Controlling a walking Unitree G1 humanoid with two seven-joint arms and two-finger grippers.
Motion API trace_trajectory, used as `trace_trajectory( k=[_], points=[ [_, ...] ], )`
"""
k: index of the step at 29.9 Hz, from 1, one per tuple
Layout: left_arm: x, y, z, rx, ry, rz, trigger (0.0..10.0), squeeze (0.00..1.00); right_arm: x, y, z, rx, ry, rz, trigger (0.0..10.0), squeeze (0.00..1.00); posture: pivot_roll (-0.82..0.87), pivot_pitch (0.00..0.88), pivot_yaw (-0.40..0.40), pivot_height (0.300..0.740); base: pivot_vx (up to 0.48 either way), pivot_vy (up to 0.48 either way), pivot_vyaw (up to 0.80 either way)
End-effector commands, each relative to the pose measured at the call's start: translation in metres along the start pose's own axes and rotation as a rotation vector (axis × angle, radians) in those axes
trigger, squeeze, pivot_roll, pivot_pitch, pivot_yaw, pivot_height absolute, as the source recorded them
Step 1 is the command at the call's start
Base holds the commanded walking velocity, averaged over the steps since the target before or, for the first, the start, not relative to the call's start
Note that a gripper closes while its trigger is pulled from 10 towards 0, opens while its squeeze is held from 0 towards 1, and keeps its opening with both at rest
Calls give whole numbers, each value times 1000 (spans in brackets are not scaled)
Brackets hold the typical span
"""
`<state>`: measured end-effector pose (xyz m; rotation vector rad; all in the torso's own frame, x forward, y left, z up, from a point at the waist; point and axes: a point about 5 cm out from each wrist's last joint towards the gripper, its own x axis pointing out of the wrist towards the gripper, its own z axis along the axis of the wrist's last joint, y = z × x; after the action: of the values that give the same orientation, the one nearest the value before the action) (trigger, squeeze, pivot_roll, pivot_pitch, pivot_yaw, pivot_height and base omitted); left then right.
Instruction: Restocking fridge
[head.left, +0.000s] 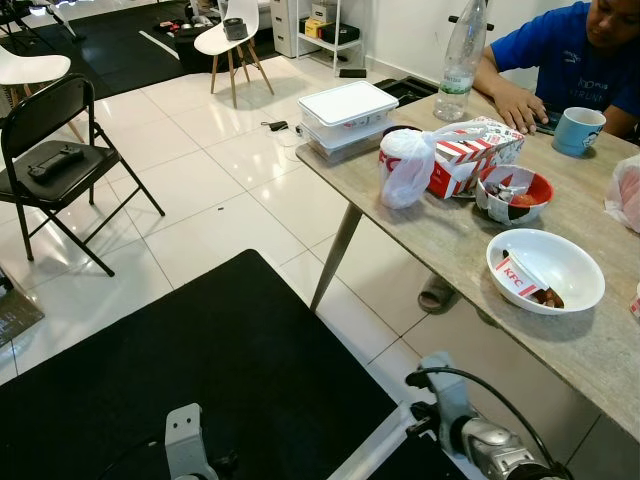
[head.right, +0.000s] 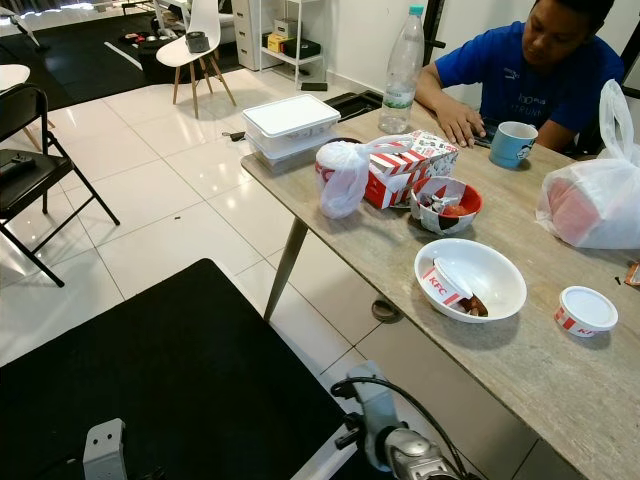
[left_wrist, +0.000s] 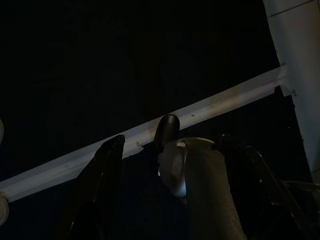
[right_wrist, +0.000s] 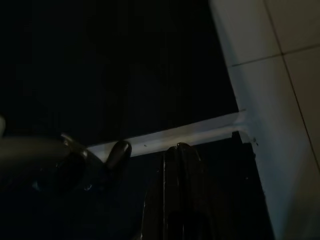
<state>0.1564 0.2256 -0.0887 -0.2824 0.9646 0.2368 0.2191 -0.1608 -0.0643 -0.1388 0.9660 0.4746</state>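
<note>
On the wooden counter (head.right: 520, 350), going left to right: a stack of white lidded food boxes (head.right: 291, 122) sits at the near corner, with a clear plastic water bottle (head.right: 403, 68) standing upright behind it. Next is a knotted white plastic bag (head.right: 343, 178) touching a red-and-white KFC carton (head.right: 410, 168). Just beside the carton is a small red bowl (head.right: 446, 206) holding crumpled wrappers. Nearer the robot, a white bowl (head.right: 470, 279) holds a KFC sachet and some dark scraps. A blue mug (head.right: 512, 143) stands near a seated person's hand (head.right: 463, 123). Farther right is a full white plastic bag (head.right: 597, 195) and, in front of it, a small lidded KFC tub (head.right: 586, 310).

The floor is white tile with a black mat (head.right: 170, 380) underfoot; a black folding chair (head.left: 52, 160) and a white chair (head.left: 232, 40) stand well apart from the counter.

Both arms hang low over the mat. The left gripper (left_wrist: 142, 137) has its fingers parted and empty. The right gripper (right_wrist: 150, 147) is closed.
</note>
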Motion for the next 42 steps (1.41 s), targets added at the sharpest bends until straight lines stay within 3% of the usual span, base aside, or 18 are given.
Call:
trace_trajectory(
  k=[1,7,22,28,33,37,42],
  points=[
    [-1,2,-3,16,18,1,10000,0,-1,-4,-8,-24,47,-54,10000,0,21,0,22,740,0,0,0],
    [0,-1,-4,21,21,-6,10000,0,-13,-20,-43,34,151,-212,10000,0,22,0,20,740,0,0,0],
    [-1,0,-6,40,29,-12,10000,0,-16,-21,-52,70,155,-211,10000,0,16,0,23,740,0,0,0],
    [0,-2,-5,40,26,-15,10000,0,-12,-18,-40,71,110,-184,10000,0,15,0,24,740,0,0,0],
    [0,-3,-4,42,24,-18,10000,0,-7,-10,-24,66,39,-84,10000,0,15,0,24,740,0,0,0],
    [0,-3,-3,44,21,-20,10000,0,-3,0,15,70,-102,150,10000,0,12,0,21,740,0,0,0],
    [0,-3,-3,43,21,-20,10000,0,-4,5,34,43,-156,288,10000,0,13,0,19,740,0,0,0]
  ],
)
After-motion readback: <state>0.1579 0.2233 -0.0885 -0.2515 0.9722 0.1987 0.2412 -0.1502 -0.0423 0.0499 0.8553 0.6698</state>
